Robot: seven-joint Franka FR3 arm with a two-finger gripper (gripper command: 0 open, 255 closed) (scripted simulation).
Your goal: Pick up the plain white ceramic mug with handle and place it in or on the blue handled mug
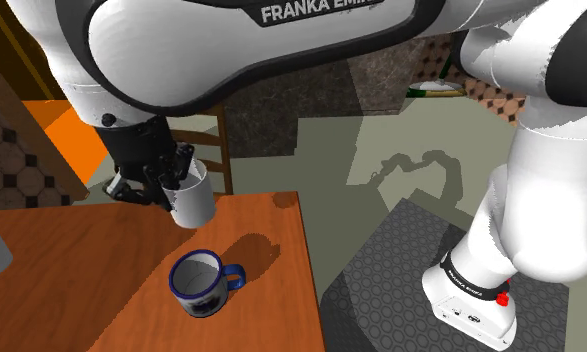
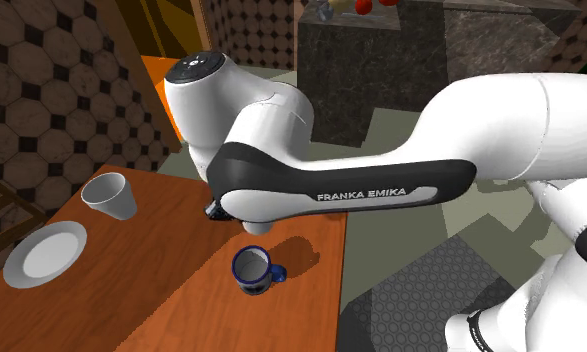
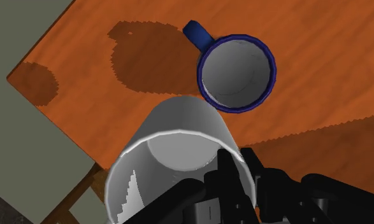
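My black gripper [image 1: 171,185] is shut on the rim of a plain white mug [image 1: 193,200] and holds it upright above the orange wooden table [image 1: 71,280], near the far edge. In the wrist view the gripper [image 3: 235,170] clasps the wall of the white mug [image 3: 172,149], one finger inside and one outside. The blue mug [image 1: 203,283] with a white inside stands upright on the table, lower than the held mug and apart from it. The blue mug [image 3: 236,73] is empty, and its handle points away from the held mug. Under the arm, the white mug [image 2: 256,228] peeks out above the blue mug [image 2: 253,270].
A second white cup [image 2: 111,195] and a white plate [image 2: 46,252] sit toward the second exterior view's left on the table. A wooden chair [image 1: 209,140] stands behind the table's far edge. The table's right edge [image 1: 309,270] drops to the floor beside the stand.
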